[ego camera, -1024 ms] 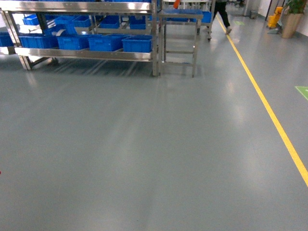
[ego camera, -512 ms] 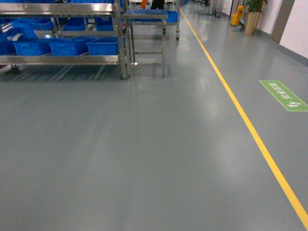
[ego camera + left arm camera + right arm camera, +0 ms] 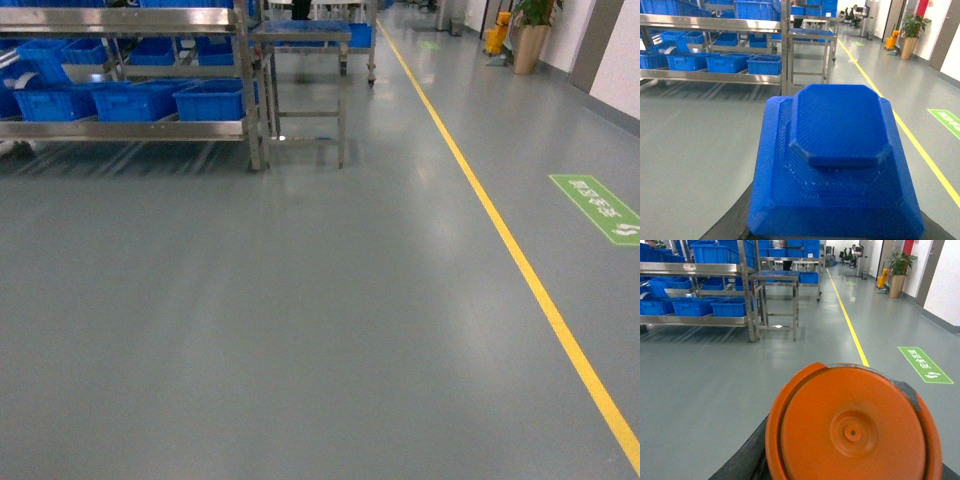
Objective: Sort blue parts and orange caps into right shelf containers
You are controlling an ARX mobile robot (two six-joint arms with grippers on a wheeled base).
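Observation:
A blue part (image 3: 840, 150), a stepped block with a flat octagonal top, fills the left wrist view. My left gripper (image 3: 835, 236) is shut on it, and dark fingers (image 3: 730, 227) show at its lower edges. A round orange cap (image 3: 855, 432) fills the right wrist view, with my right gripper (image 3: 850, 477) shut on it and a dark finger (image 3: 747, 460) beside it. Blue containers (image 3: 210, 100) sit on a steel shelf (image 3: 130, 128) at the far left. Neither gripper appears in the head view.
Grey floor stretches ahead. A small steel table (image 3: 305, 35) stands to the right of the shelf. A yellow floor line (image 3: 500, 230) runs along the right, with a green floor sign (image 3: 600, 208) beyond it. A potted plant (image 3: 530, 35) stands far back.
The head view has swung to the right: the shelf slid to the left edge and the green floor sign came into view. In the last half second it shifted only slightly.

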